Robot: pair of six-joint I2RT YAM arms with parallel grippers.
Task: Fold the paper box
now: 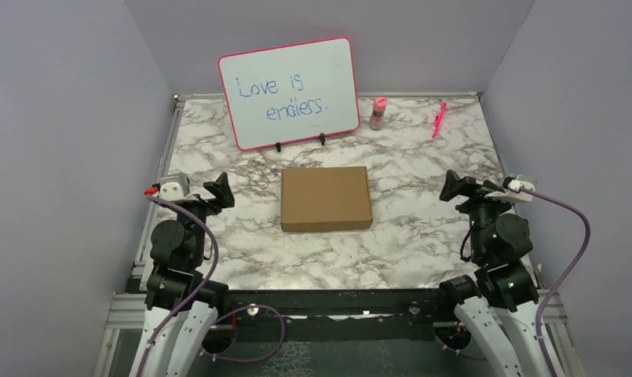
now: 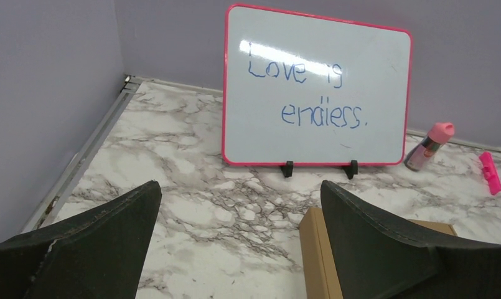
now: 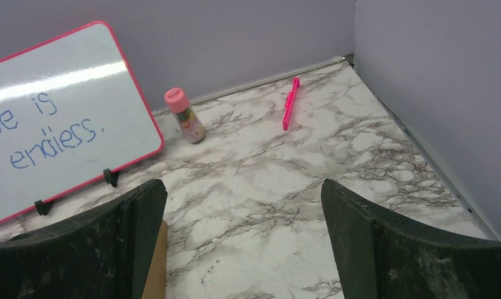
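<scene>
The paper box (image 1: pixel 326 198) is a shallow closed brown cardboard box lying flat in the middle of the marble table. My left gripper (image 1: pixel 222 191) is open and empty, raised to the left of the box and well apart from it. My right gripper (image 1: pixel 449 188) is open and empty, raised to the right of the box, also apart. In the left wrist view the box's left side (image 2: pixel 316 255) shows beside my right finger (image 2: pixel 384 249). In the right wrist view a sliver of the box (image 3: pixel 157 268) shows behind my left finger (image 3: pixel 104 249).
A pink-framed whiteboard (image 1: pixel 289 92) reading "Love is endless." stands on two black feet at the back. A small pink-capped bottle (image 1: pixel 378 112) and a pink marker (image 1: pixel 438 119) sit at the back right. Purple walls close in three sides.
</scene>
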